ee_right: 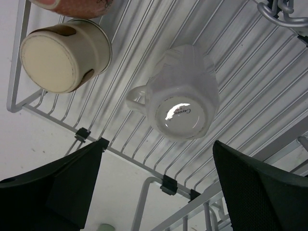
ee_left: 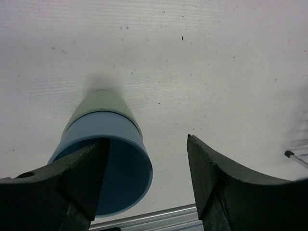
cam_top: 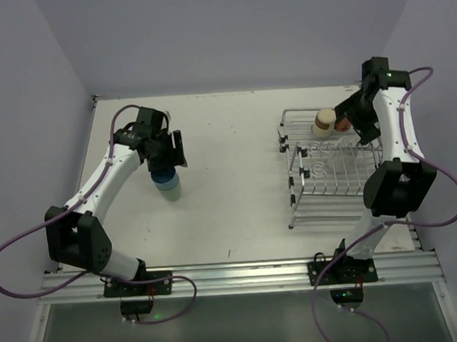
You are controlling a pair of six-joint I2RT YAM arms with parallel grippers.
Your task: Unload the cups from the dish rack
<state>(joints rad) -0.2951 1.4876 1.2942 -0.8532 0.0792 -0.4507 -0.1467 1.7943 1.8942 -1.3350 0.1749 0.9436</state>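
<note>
Open, my left gripper (ee_left: 146,140) hangs over the light blue cup (ee_left: 122,163), nested in the pale green cup (ee_left: 102,103) on the speckled white table (cam_top: 226,132). My right gripper (ee_right: 158,143) gapes above the white cup (ee_right: 183,96) in the dish rack (cam_top: 334,181); lavender walls (cam_top: 204,33) surround.

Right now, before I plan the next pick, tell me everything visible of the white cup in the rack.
The white cup looks like glossy ceramic, with faceted sides and a loop handle pointing left in the right wrist view. It stands upside down on the wires of the dish rack, its ringed base up, bearing a small printed mark and glare. The open right claw hovers above, not touching it.
</note>
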